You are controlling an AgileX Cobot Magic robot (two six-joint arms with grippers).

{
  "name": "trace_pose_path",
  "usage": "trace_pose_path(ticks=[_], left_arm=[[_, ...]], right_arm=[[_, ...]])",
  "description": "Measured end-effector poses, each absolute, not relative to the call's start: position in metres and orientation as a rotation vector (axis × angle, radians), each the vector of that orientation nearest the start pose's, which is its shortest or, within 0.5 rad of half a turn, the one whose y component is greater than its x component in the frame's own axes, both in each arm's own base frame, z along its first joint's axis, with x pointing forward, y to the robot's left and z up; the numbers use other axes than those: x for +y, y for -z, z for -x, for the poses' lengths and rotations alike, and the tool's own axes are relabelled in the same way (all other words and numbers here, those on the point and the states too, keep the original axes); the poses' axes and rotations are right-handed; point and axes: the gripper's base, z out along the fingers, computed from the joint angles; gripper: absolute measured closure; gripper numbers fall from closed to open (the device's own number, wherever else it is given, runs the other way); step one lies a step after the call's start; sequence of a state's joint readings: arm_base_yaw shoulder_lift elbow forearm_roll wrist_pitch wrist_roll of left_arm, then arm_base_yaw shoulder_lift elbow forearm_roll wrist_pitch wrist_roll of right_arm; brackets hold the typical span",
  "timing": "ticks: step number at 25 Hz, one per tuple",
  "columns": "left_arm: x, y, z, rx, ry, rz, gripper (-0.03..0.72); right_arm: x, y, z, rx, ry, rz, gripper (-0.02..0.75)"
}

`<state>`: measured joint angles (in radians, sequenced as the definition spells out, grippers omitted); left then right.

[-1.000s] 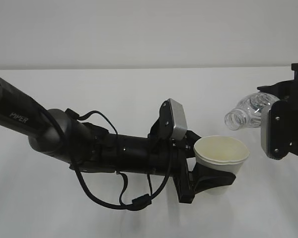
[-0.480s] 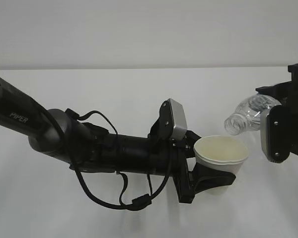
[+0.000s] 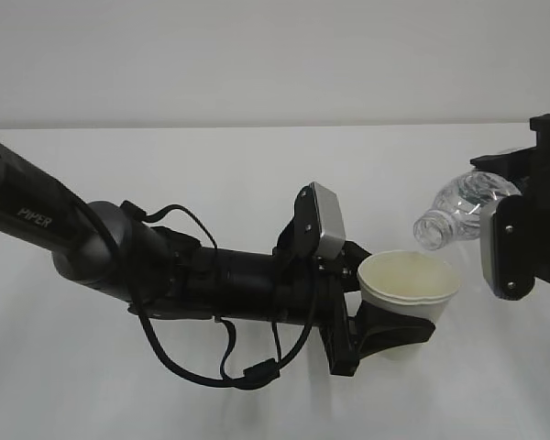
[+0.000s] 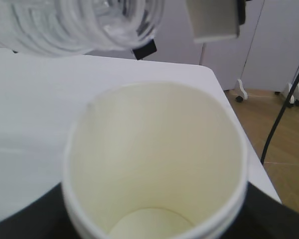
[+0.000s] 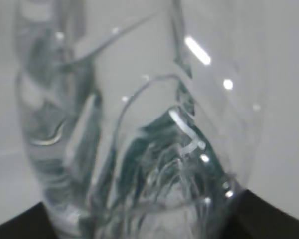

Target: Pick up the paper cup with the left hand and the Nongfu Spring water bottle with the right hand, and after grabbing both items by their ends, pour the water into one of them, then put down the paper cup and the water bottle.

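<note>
The left tool (image 3: 385,321) gripped the paper cup (image 3: 409,286) round its lower body, holding it upright and lifted above the white counter (image 3: 211,165), toward the counter's right side. The right tool (image 3: 522,229) was closed on the base end of the Nongfu Spring water bottle (image 3: 463,209), which was tipped with its open mouth pointing down and left, just above and to the right of the cup's rim, not touching it. In the left wrist view the bottle's ribbed neck (image 4: 74,22) hung over the far left part of the rim, and the cup's cream inside (image 4: 159,164) looked dry; no stream of water could be made out in any view. The right wrist view showed only the bottle's clear wall (image 5: 139,124) close up, too distorted to tell how much water was left.

The step in hand appeared to be the pour itself. To do it well, the mouth probably needed to sit over the cup's middle rather than at the rim, since from the edge a stream could run down the outside wall. The tilt was best increased slowly, because a ribbed, uncapped bottle tends to gulp and splash. The cup ought to be kept level, and its thin paper wall not squeezed harder as weight came on.
</note>
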<state>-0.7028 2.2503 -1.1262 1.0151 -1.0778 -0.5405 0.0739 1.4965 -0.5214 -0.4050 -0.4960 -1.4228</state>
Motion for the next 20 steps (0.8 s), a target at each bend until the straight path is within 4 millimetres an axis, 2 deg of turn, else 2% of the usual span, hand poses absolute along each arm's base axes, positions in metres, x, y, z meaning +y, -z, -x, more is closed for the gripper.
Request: trace_pose_path(ticks=[20], left_arm=[[-0.3185, -0.0981, -0.2707, 1.406, 1.177, -1.283, 0.216]], right_arm=[[0.0397, -0.1932, -0.2718, 1.072, 0.933, 1.747, 0.342]])
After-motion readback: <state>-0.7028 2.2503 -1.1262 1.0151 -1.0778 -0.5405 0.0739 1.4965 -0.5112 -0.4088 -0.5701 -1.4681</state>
